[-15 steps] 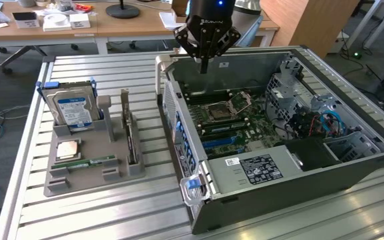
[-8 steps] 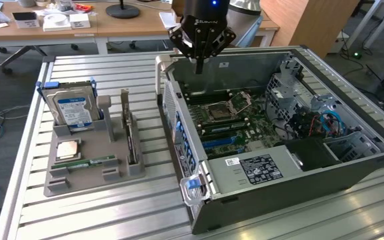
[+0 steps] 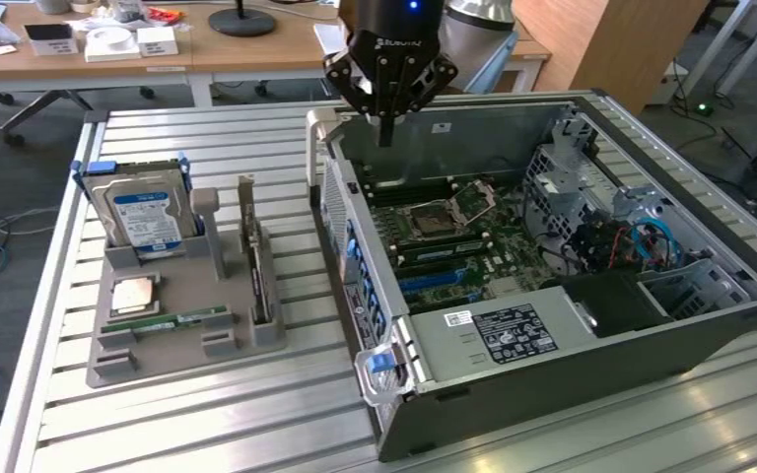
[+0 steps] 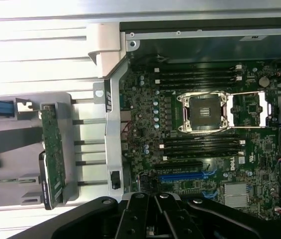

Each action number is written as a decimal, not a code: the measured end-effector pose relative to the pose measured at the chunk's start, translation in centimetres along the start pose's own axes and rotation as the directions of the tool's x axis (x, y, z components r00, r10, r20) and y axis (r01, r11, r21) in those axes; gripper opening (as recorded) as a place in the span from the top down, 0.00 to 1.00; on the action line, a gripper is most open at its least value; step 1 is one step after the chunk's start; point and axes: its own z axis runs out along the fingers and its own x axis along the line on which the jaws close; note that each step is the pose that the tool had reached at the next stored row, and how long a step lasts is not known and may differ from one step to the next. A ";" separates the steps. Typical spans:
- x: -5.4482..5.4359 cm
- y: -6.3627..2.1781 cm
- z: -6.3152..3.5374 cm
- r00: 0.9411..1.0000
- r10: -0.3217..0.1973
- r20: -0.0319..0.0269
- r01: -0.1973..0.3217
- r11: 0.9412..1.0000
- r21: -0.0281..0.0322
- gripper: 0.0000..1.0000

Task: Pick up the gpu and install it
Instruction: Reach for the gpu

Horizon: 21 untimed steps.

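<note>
The gpu (image 3: 259, 278) stands on its edge in a slot of the grey holder (image 3: 181, 340), on the exterior view's left. In the wrist view the gpu (image 4: 53, 149) is a thin green-dark board with a pale bracket edge. My gripper (image 3: 385, 130) hangs above the left end of the open computer case (image 3: 576, 335), well away from the card. Its fingers (image 4: 139, 211) meet at a point with nothing between them. Below lies the motherboard (image 4: 145, 129) with an open CPU socket (image 4: 204, 112) and a blue expansion slot (image 4: 180, 177).
The holder also carries a silver hard drive with a blue label (image 3: 145, 219), a CPU chip (image 3: 134, 294) and a narrow RAM stick (image 3: 174, 320). Cables and a drive cage (image 3: 615, 232) fill the case's right side. A desk (image 3: 155, 49) stands behind the slatted table (image 3: 221, 424).
</note>
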 end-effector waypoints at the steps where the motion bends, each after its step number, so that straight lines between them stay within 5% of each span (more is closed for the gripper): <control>1: 0.1 -0.01 0.00 1.000 0.000 0.000 0.000 1.000 0.000 0.90; 21: 2.5 -0.19 -0.07 1.000 0.000 0.000 0.000 1.000 0.000 0.90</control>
